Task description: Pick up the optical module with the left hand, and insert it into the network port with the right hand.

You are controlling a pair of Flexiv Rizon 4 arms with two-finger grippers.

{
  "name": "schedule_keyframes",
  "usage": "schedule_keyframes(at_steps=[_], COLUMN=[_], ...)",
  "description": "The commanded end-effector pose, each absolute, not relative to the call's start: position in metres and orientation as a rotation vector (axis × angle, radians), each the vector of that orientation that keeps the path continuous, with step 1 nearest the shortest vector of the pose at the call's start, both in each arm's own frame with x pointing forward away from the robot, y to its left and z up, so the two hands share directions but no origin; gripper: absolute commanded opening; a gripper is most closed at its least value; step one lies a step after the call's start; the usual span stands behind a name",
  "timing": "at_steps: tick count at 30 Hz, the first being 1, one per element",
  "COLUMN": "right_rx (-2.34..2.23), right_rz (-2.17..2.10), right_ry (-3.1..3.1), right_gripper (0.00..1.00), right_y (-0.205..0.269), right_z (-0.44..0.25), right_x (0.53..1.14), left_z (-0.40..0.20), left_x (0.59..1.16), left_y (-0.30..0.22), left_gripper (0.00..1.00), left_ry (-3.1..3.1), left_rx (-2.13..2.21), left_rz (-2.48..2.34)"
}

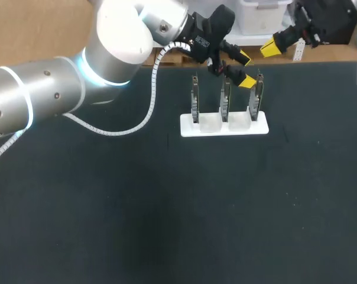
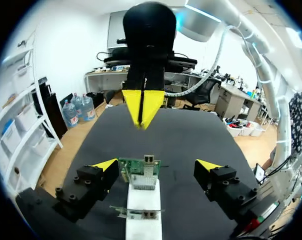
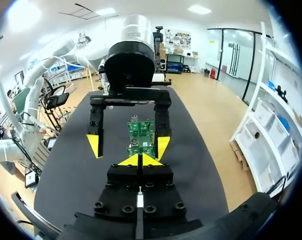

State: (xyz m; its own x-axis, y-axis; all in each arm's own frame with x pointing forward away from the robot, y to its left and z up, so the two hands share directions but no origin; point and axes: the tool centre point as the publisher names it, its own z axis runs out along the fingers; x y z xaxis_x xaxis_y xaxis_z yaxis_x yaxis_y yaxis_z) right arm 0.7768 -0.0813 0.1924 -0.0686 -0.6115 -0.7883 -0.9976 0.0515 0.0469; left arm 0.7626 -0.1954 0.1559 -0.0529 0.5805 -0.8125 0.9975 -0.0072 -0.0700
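Note:
Three green network cards stand upright in a white holder (image 1: 224, 125) at the back of the black table. My left gripper (image 1: 246, 69) hangs open over the holder's right end. In the left wrist view the left gripper (image 2: 157, 164) has its yellow tips either side of the end card (image 2: 141, 172), not touching it; the card's metal port (image 2: 150, 160) faces up. My right gripper (image 1: 272, 47) is shut and empty beyond that card, and shows ahead of the left gripper as the right gripper (image 2: 142, 107). From the right gripper (image 3: 139, 160), the card (image 3: 141, 135) stands ahead. I cannot make out a separate optical module.
The middle card (image 1: 225, 97) and left card (image 1: 194, 99) stand in the same holder, the middle one (image 2: 136, 212) under my left wrist. The left arm's white cable (image 1: 149, 100) hangs over the table to the left of the holder. The table's back edge (image 1: 320, 61) runs close behind.

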Motion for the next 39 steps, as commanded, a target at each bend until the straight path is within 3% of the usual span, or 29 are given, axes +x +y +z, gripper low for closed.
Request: schedule_keyframes(at_steps=[1, 18, 19, 20, 39], right_rx=[-1.59, -1.57, -1.568, -1.568, -1.568], right_rz=[0.79, 0.669, 0.661, 0.661, 0.661], right_ry=[1.737, 1.692, 1.7, 1.7, 1.7], right_gripper=[0.0, 0.0, 0.35, 1.0, 1.0], right_y=[-0.091, -0.1, -0.099, -0.099, -0.099], right_z=[0.203, 0.235, 0.235, 0.235, 0.235], right_x=[0.762, 0.757, 0.757, 0.757, 0.757], left_z=[0.176, 0.212, 0.212, 0.212, 0.212], left_x=[0.757, 0.719, 0.717, 0.715, 0.715], left_y=[-0.187, -0.132, -0.13, -0.129, -0.129], left_gripper=[1.0, 1.0, 1.0, 1.0, 1.0], left_ry=[1.747, 1.865, 1.867, 1.881, 1.881], left_rx=[1.664, 1.543, 1.54, 1.534, 1.534], left_rz=[-0.791, -0.454, -0.432, -0.413, -0.413])
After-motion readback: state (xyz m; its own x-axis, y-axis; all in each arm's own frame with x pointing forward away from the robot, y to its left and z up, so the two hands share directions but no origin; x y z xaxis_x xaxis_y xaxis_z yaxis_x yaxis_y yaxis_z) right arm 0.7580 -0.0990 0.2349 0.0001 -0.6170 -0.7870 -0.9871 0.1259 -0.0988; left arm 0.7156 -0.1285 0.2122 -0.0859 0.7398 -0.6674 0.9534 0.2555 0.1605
